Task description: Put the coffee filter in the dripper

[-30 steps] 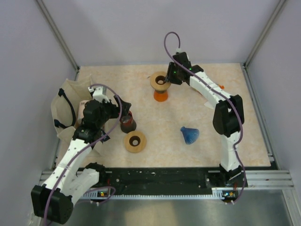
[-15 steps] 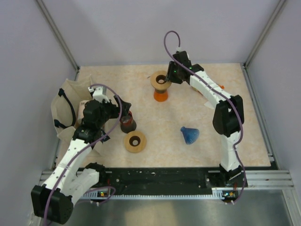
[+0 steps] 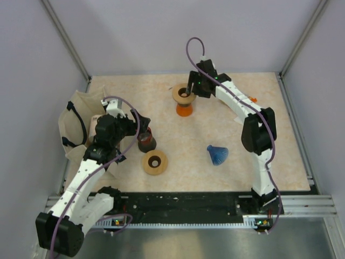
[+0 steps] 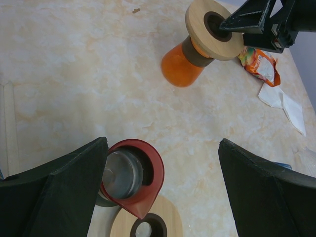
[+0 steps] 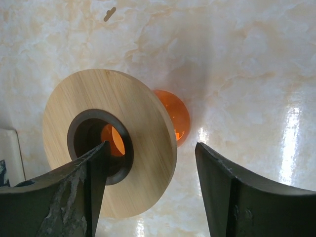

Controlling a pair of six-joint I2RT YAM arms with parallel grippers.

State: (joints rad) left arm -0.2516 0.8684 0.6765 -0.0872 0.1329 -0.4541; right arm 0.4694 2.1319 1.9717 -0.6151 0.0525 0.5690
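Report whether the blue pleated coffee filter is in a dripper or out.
Out. The blue pleated coffee filter lies alone on the marbled tabletop.

Top view: even, diffuse overhead light, moderately bright; faint soft shadows under arms [image 3: 237, 105]; focus sharp throughout.
Right wrist view: bright glare streak on table [image 5: 289, 143] just outside fingers [image 5: 247, 197]; orange dripper [image 5: 174, 117] glows translucent between them; broad soft shadow beyond it.
Left wrist view: fingers [image 4: 54, 192] near-black, soft-edged, slightly out of focus; table between them crisp.
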